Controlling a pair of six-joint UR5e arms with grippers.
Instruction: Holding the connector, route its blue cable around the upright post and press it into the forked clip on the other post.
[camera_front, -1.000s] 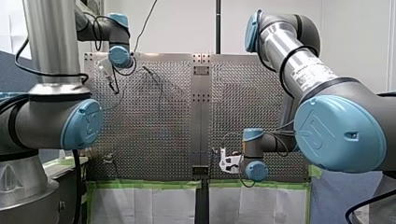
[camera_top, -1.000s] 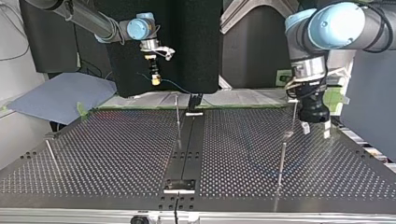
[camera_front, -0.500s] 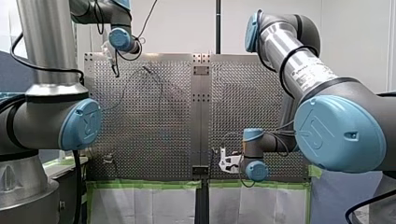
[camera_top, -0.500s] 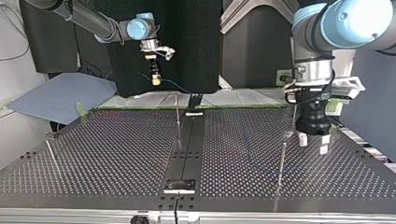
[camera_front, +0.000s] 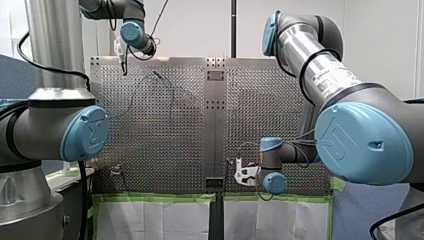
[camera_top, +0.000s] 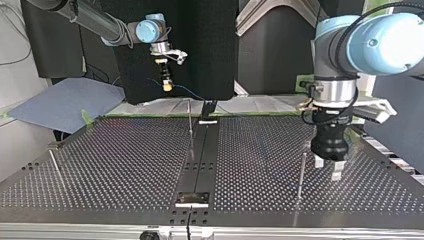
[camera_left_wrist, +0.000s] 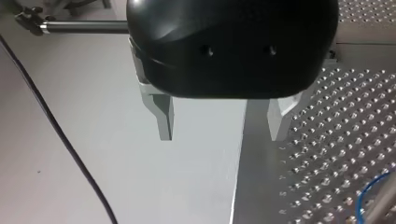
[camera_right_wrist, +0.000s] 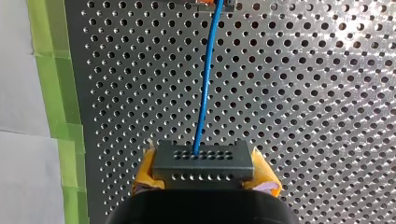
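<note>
My right tool pinches the connector between 2 yellow pads, in the air above the tabletop, near its taped edge. The connector looks small, rigid and light, so its flat sides are the sound place to hold it. Its long axis lies across the pads. The blue cable leaves its face straight ahead, slightly bowed; it is thin and probably springy. My left tool hangs spread and empty.

Your perforated table; a dark strip down its middle; centre post just beside the strip; side post at the top view's right; green tape along one edge.
</note>
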